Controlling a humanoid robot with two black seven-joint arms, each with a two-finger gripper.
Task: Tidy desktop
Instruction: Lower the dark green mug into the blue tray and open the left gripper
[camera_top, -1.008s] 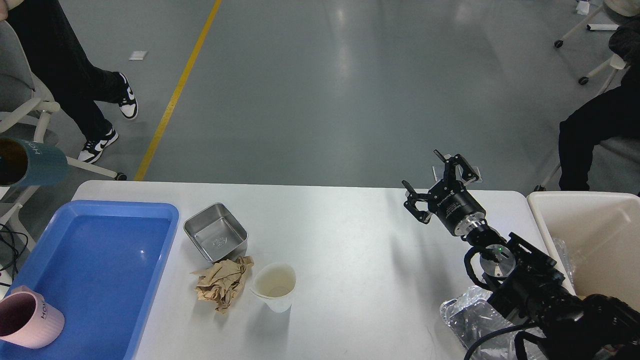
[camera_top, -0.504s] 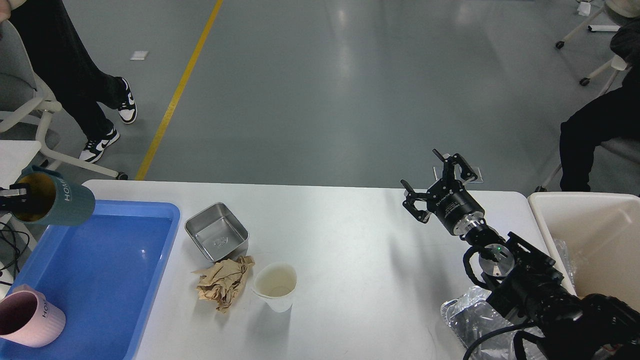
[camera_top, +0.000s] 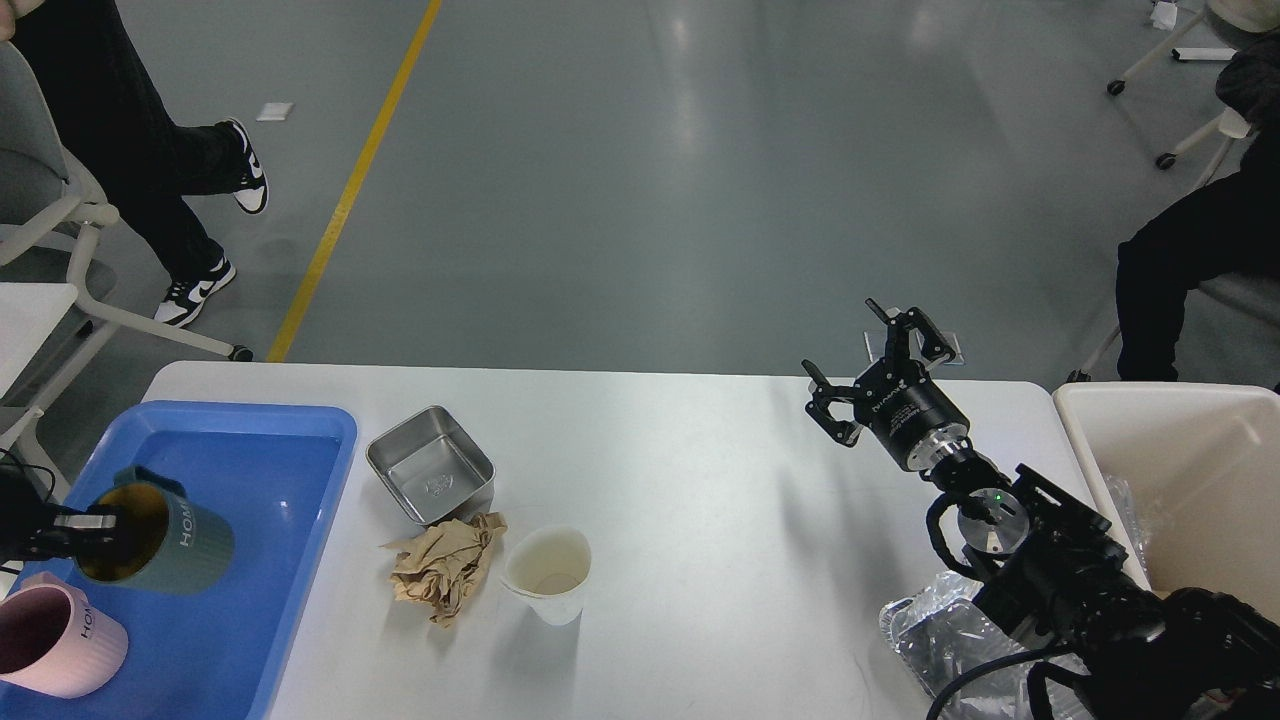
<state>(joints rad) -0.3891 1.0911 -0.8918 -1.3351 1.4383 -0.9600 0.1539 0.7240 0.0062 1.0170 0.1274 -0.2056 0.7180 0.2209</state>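
Teal mug (camera_top: 165, 541) pinched by left fingers (camera_top: 85, 522) over blue plastic tray (camera_top: 300, 470); right fingers (camera_top: 868, 368) spread, idle; crumpled brown paper (camera_top: 445, 566), cup (camera_top: 547, 575), steel pan (camera_top: 430, 476) left on white desk (camera_top: 700, 500).

Your right pincer (camera_top: 878, 368) hangs raised, fingers spread; your left pincer (camera_top: 85, 522) grips at the left edge.

Black two-armed robot body, mostly seen at lower right of the frame.

Right arm (camera_top: 1060, 575) matte black throughout: thick blocky segments near the lower right corner, narrowing to a silver ring joint and a cylindrical wrist with small white lettering. Small green light beside a round silver disc mid-arm. Black cables looping along the underside. Right gripper (camera_top: 868, 368) of skeletal black linkage fingers. Left gripper (camera_top: 60, 525) at the left edge: dark, with one silvery finger showing.
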